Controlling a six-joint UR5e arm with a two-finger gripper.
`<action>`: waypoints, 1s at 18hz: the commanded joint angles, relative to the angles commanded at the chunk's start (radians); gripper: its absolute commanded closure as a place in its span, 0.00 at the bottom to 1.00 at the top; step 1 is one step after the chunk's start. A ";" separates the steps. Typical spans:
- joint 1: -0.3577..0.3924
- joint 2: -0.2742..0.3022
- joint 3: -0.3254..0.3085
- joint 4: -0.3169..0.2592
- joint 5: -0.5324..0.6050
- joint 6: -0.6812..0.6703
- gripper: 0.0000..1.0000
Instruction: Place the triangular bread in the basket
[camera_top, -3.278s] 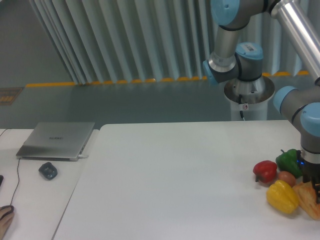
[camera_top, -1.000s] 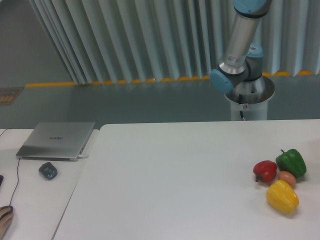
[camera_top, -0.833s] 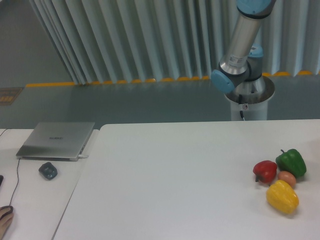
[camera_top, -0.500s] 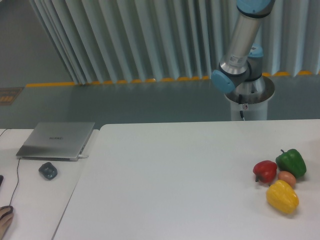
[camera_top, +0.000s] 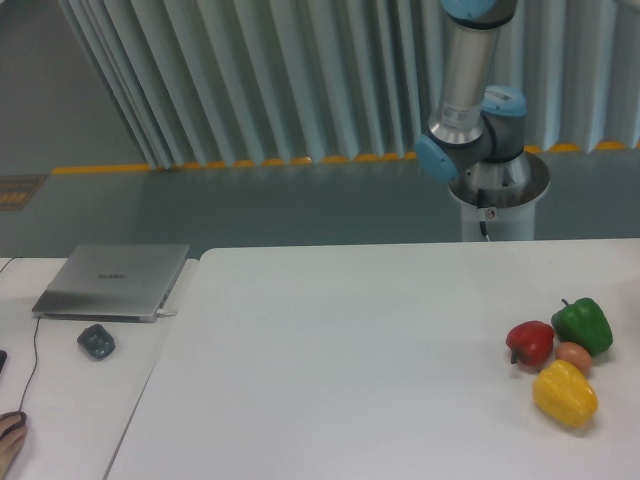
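Grey ribbed curtains hang behind a smooth white counter (camera_top: 350, 350). Near its right edge sit a shiny red pepper (camera_top: 530, 342), a green pepper (camera_top: 583, 325), a yellow pepper (camera_top: 565, 393) and a small brown ball (camera_top: 573, 355), all close together. A flat silver laptop (camera_top: 113, 280) lies closed at the left. Only the arm's (camera_top: 465, 90) metal tube and blue joints show. The triangular bread and the end effector are out of the picture, so I cannot tell which way the bread points, or how wide the end effector is.

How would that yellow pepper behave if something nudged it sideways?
The yellow pepper looks rounded and lumpy, so it would likely rock or roll unevenly. Its glossy skin suggests it may slip. It sits against the small brown egg, so a push would probably shove that too.
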 joint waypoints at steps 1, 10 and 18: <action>-0.011 0.015 -0.002 -0.014 0.000 -0.003 0.00; -0.187 0.016 0.000 -0.035 0.041 -0.159 0.00; -0.227 -0.027 0.000 -0.031 0.094 -0.239 0.00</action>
